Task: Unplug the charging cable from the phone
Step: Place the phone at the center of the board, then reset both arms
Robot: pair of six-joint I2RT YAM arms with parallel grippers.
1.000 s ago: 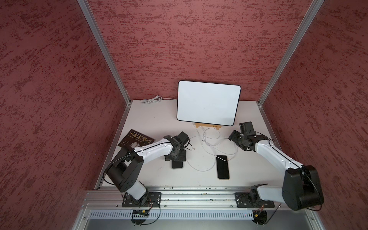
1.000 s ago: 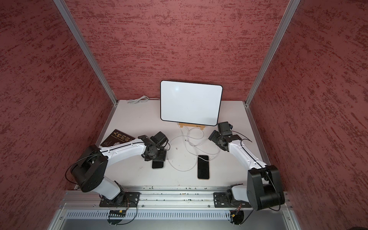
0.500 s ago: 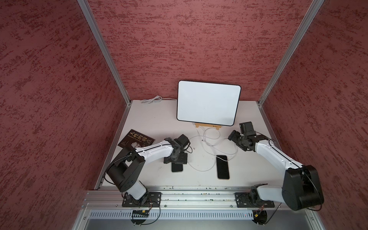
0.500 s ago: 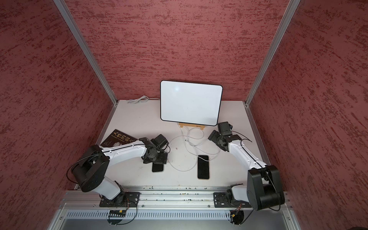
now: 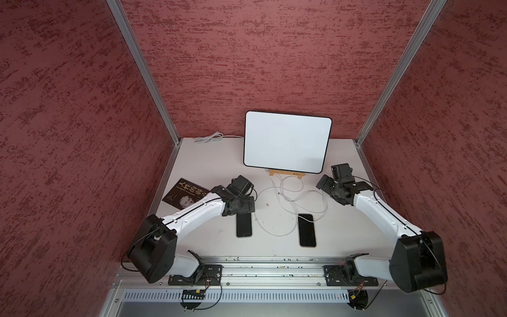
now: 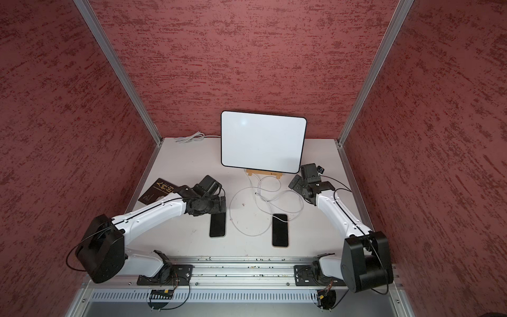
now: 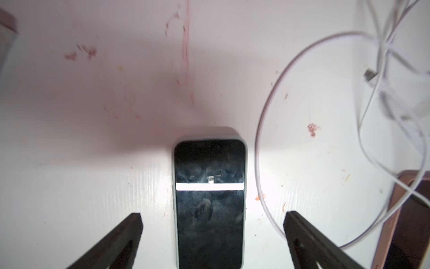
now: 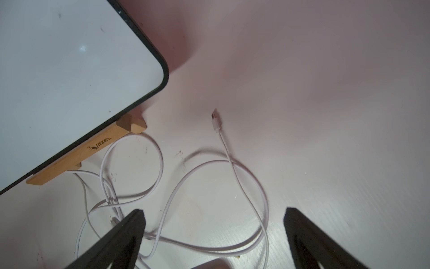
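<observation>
The left jaws are standing spread wide over the phone (image 7: 209,167), gripping nothing. The phone is lying flat on the counter (image 5: 208,164), directly between the two jaws, with its long axis running from the robot toward the back wall, in line with the jaws' reach. The right jaws are likewise standing released and empty.

The charging cable (image 7: 256,151) is looping just beside the phone without entering any end on view. A plug (image 8: 215,120) is lying free on the counter ahead of the right jaws, well apart from the phone. The left arm (image 5: 192,212) is the nearer to the phone, the right arm (image 5: 380,212) to the plug.

Judgement: the unplugging is looking complete, so the coming move is calling for a straight lift clear.

Caution: in the left wrist view the cable is passing just beside one of the left jaws and is risking a snag.
</observation>
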